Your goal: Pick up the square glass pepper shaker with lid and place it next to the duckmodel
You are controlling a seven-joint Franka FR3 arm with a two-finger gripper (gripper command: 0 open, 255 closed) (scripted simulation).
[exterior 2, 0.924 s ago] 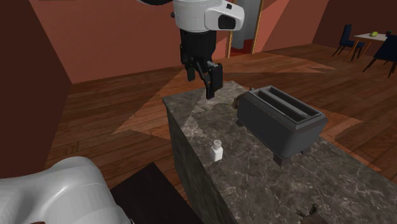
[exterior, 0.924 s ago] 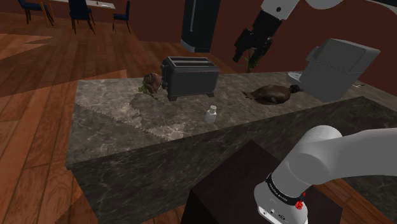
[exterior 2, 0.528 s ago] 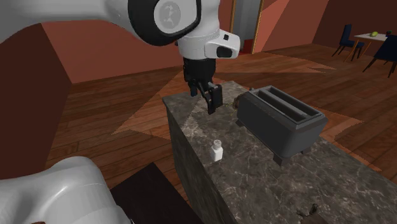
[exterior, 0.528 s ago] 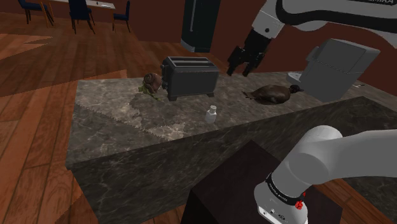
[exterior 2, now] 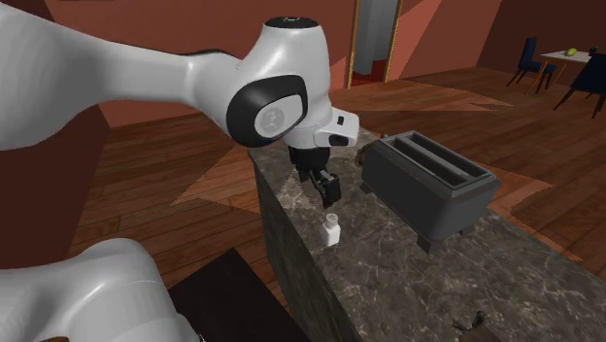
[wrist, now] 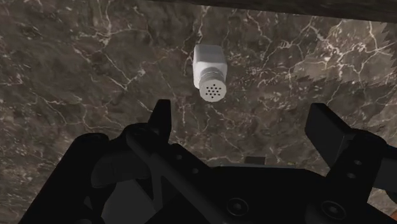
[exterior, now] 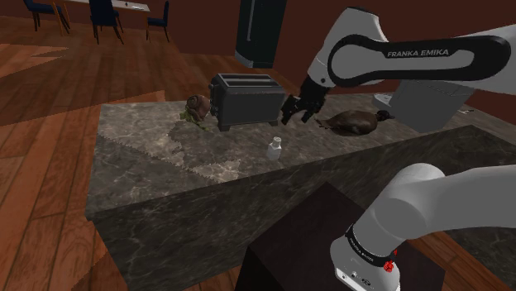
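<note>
Two words, FRANKA EMIKA, mark the arm (exterior: pixel 418 54); empty pincer (wrist: pixel 240 113) gapes, seemingly above shaker (wrist: pixel 208 70).

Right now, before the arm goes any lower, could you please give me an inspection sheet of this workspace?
Surface: dark marbled counter.
Job's things: white shaker upright near the counter's edge; brown duck lying apart from it, by a grey machine.
Clutter: toaster; small brown thing with green leaves beside it.
Gripper: gripper open, above the shaker, not touching it.
Cables: nothing seen.
Surroundings: wooden floor; blue chairs far off.
</note>
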